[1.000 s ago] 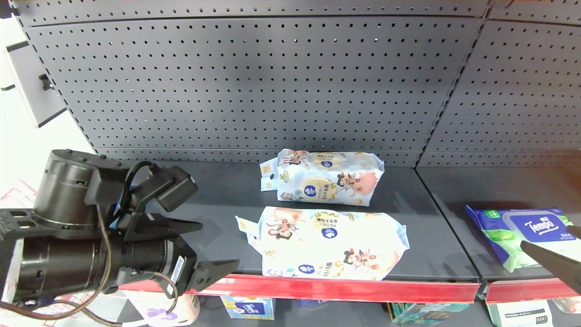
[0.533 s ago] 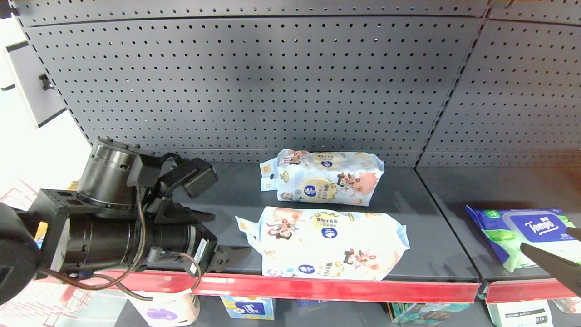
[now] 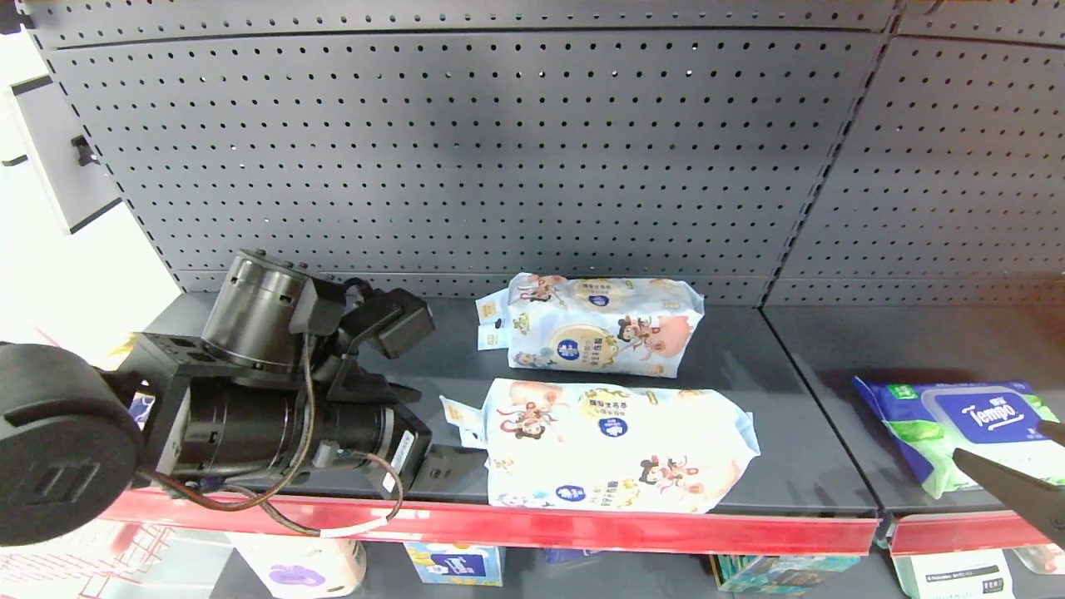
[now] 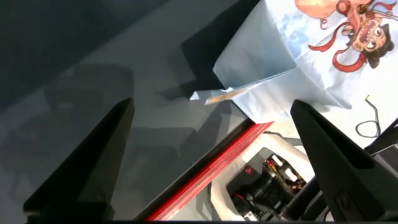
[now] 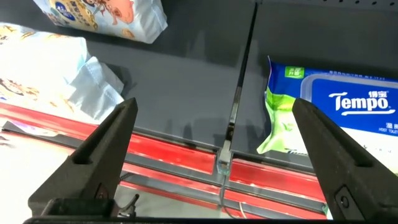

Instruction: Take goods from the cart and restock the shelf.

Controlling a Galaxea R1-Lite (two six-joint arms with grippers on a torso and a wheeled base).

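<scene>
Two pale blue cartoon-printed packs lie on the dark grey shelf [image 3: 391, 349]: the back pack [image 3: 595, 324] near the pegboard and the front pack [image 3: 620, 453] by the red edge strip [image 3: 632, 526]. My left gripper [image 3: 449, 424] is open at the front pack's left end, its fingers either side of the pack's crimped flap [image 4: 261, 74]. In the left wrist view the left gripper [image 4: 212, 104] spans the shelf edge. My right gripper [image 3: 998, 438] stands open at the lower right, in front of a blue and green wipes pack [image 3: 957, 424]. From the wrist, the right gripper [image 5: 214, 104] frames the shelf divider [image 5: 239, 87].
A grey pegboard [image 3: 466, 166] closes the back of the shelf. The wipes pack [image 5: 336, 106] lies on the neighbouring shelf section to the right. Below the red strip stand more goods, such as a blue box [image 3: 453, 561] and a white pack [image 3: 299, 570].
My left arm has moved to the right onto the shelf, reaching the front pack's left end. That pack has slid a little to the right. The right gripper has not moved.
</scene>
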